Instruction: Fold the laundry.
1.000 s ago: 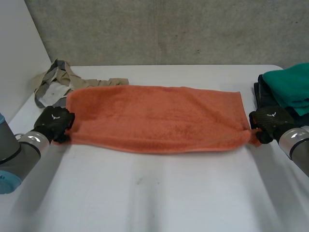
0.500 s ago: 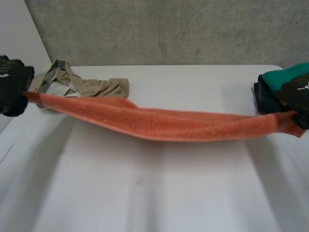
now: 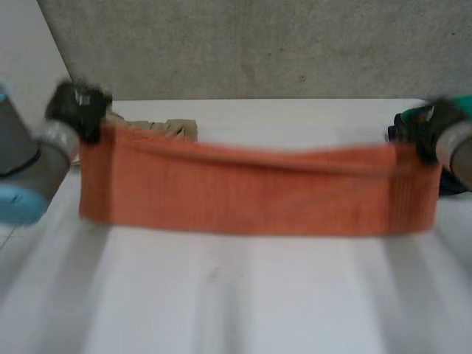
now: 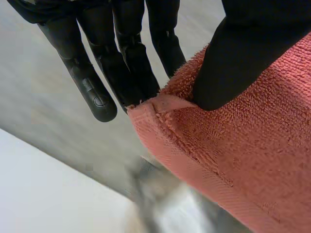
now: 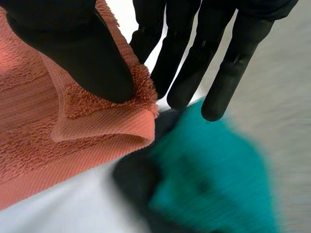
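An orange towel [image 3: 254, 190] hangs stretched above the white table [image 3: 236, 295], held by its two upper corners. My left hand [image 3: 74, 107] pinches the left corner; in the left wrist view the thumb [image 4: 233, 63] presses the terry cloth [image 4: 233, 160] against the fingers [image 4: 121, 63]. My right hand [image 3: 431, 125] pinches the right corner; in the right wrist view the thumb [image 5: 82, 53] clamps the hemmed corner [image 5: 97, 121] against the fingers [image 5: 194, 63]. The towel's lower edge hangs just over the table.
A beige and grey garment [image 3: 166, 127] lies crumpled at the back left, partly behind the towel. A stack of teal and dark folded clothes [image 3: 413, 122] sits at the back right, under my right hand [image 5: 214, 184]. A grey wall rises behind the table.
Both hands lifted the towel off the table and carried it back and up. It went from lying flat to hanging as a sheet between them. The left hand closed on its corner.
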You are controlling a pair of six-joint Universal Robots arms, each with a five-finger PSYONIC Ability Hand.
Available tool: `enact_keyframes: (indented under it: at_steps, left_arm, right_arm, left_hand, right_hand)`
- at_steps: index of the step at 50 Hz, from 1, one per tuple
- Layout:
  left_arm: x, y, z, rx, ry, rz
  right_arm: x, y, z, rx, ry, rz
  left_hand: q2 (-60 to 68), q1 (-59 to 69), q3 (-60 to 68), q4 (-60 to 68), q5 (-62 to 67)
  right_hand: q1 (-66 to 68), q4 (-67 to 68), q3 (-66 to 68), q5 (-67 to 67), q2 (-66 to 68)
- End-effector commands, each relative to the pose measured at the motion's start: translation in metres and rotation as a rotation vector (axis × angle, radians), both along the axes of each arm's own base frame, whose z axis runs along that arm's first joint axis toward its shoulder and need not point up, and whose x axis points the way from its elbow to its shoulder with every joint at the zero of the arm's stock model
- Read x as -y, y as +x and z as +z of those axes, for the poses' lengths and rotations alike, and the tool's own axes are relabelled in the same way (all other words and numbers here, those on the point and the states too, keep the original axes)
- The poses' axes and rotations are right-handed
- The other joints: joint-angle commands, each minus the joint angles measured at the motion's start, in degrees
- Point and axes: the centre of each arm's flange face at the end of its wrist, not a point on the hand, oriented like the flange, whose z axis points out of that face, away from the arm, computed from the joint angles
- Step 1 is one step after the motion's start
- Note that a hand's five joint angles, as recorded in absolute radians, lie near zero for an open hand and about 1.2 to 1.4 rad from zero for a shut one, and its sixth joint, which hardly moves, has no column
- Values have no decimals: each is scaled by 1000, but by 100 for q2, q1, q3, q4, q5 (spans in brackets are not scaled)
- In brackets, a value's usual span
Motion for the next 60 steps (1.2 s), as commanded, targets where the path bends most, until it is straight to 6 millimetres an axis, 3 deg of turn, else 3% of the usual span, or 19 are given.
enact_keyframes:
  at_steps: [1, 2, 3, 6, 9, 12, 20, 23, 25, 27, 28, 32, 35, 39, 41, 46, 52, 60]
  left_arm:
    - [42, -18, 123, -155, -576, 12]
    - [43, -17, 131, -171, -617, 16]
    - [43, -18, 145, -217, -698, 17]
    - [42, -18, 156, -259, -772, 16]
    - [42, -19, 146, -253, -726, 17]
    - [41, -19, 119, -232, -616, 20]
    - [21, -17, 40, -188, -356, 20]
    - [7, -14, 1, -163, -233, 23]
    - [-3, -12, -19, -147, -169, 27]
    - [-12, -10, -34, -134, -118, 28]
    - [-17, -9, -41, -128, -94, 26]
    - [-44, -10, -69, -106, 1, -1]
    - [-54, -11, -74, -103, 21, -23]
    - [-62, -12, -75, -104, 27, -44]
    - [-65, -11, -75, -104, 30, -44]
    - [-68, -10, -68, -109, 13, -43]
    - [-73, -10, -57, -140, -6, -47]
    - [-75, -10, -51, -180, -8, -51]
  right_arm:
    - [43, 9, 100, 304, -566, -2]
    - [44, 8, 118, 366, -670, 4]
    - [44, 8, 125, 386, -710, 9]
    - [42, 9, 136, 420, -768, 25]
    - [42, 10, 131, 416, -740, 24]
    - [42, 11, 122, 407, -688, 24]
    - [43, 14, 56, 358, -396, 9]
    - [35, 16, 11, 330, -194, 25]
    - [32, 16, -8, 319, -111, 25]
    - [27, 17, -28, 308, -16, 24]
    - [21, 16, -52, 292, 91, 11]
    - [12, 12, -86, 264, 259, -18]
    - [9, 10, -94, 277, 303, -29]
    - [10, 0, -101, 287, 295, -49]
    - [8, -3, -100, 292, 280, -51]
    - [-12, -12, -69, 320, 225, -1]
    - [-38, -21, -72, 330, 271, 18]
    - [-81, -19, -73, 274, 246, 116]
  left_hand:
    - [1134, 1391, 1159, 1119, 1472]
    - [1134, 1391, 1159, 1119, 1472]
    - [1134, 1391, 1159, 1119, 1472]
    - [1134, 1391, 1159, 1119, 1472]
    - [1134, 1391, 1159, 1119, 1472]
    - [1134, 1391, 1159, 1119, 1472]
    - [1134, 1391, 1159, 1119, 1472]
    - [1134, 1391, 1159, 1119, 1472]
    - [1134, 1391, 1159, 1119, 1472]
    - [1134, 1391, 1159, 1119, 1472]
    - [1134, 1391, 1159, 1119, 1472]
    - [1134, 1391, 1159, 1119, 1472]
    - [1134, 1391, 1159, 1119, 1472]
    - [1134, 1391, 1159, 1119, 1472]
    - [1134, 1391, 1159, 1119, 1472]
    - [1134, 1391, 1159, 1119, 1472]
    - [1134, 1391, 1159, 1119, 1472]
    - [1134, 1391, 1159, 1119, 1472]
  right_hand:
    - [1606, 1124, 1164, 1158, 1245]
    - [1606, 1124, 1164, 1158, 1245]
    - [1606, 1124, 1164, 1158, 1245]
    - [1606, 1124, 1164, 1158, 1245]
    - [1606, 1124, 1164, 1158, 1245]
    - [1606, 1124, 1164, 1158, 1245]
    - [1606, 1124, 1164, 1158, 1245]
    - [1606, 1124, 1164, 1158, 1245]
    - [1606, 1124, 1164, 1158, 1245]
    - [1606, 1124, 1164, 1158, 1245]
    - [1606, 1124, 1164, 1158, 1245]
    - [1606, 1124, 1164, 1158, 1245]
    - [1429, 946, 987, 981, 1067]
    - [-2899, -3382, -3341, -3347, -3261]
    - [-3550, -4032, -3992, -3998, -3911]
    - [-3519, -4001, -3960, -3967, -3880]
    - [-2965, -3447, -3406, -3413, -3326]
    - [-1146, -1629, -1588, -1594, -1508]
